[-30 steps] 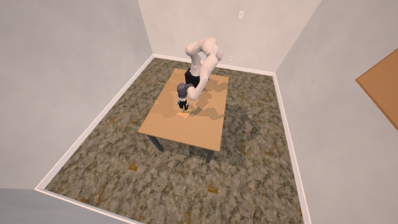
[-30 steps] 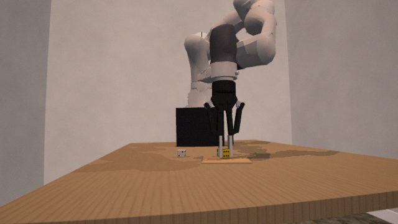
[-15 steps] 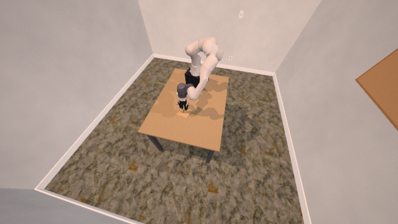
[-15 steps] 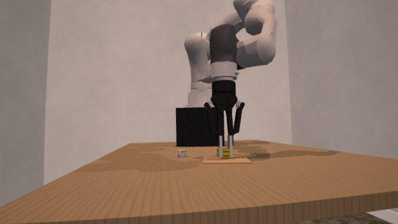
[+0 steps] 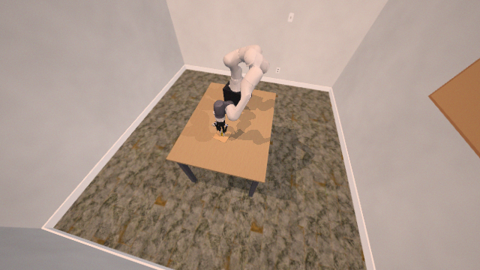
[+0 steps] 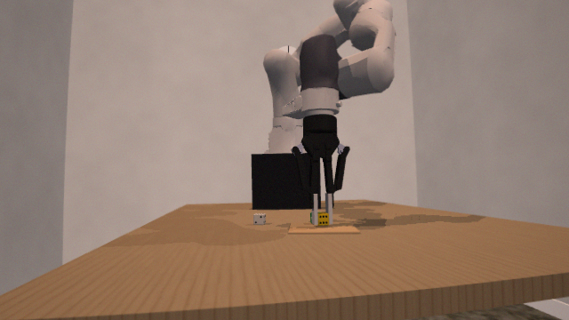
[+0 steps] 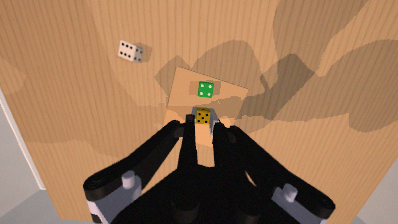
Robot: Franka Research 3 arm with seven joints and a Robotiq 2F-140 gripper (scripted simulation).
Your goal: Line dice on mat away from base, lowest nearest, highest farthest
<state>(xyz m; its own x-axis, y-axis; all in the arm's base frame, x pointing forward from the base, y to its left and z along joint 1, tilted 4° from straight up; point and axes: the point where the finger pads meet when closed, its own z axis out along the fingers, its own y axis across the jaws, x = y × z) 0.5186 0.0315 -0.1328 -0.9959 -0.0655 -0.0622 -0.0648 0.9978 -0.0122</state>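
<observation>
The green die (image 7: 205,89) stands just beside the yellow die (image 7: 203,116), blocking the hand's (image 6: 322,210) (image 7: 202,122) baseward side.

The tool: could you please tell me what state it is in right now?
The tool is closed on the yellow die.

Plain lab-like room, robot arm (image 5: 252,80) (image 6: 380,58) on wooden table (image 5: 217,159) (image 6: 284,271) (image 7: 320,165), bare walls

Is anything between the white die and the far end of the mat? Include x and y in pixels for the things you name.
Nothing visible stands between the white die (image 6: 260,219) (image 7: 130,51) and the mat's (image 5: 220,139) (image 6: 302,230) (image 7: 182,91) nearest edge; over the mat, the gripper (image 5: 222,133) (image 6: 322,222) (image 7: 202,114), shut on the yellow die (image 6: 323,219) (image 7: 203,116), probably obstructs.
</observation>
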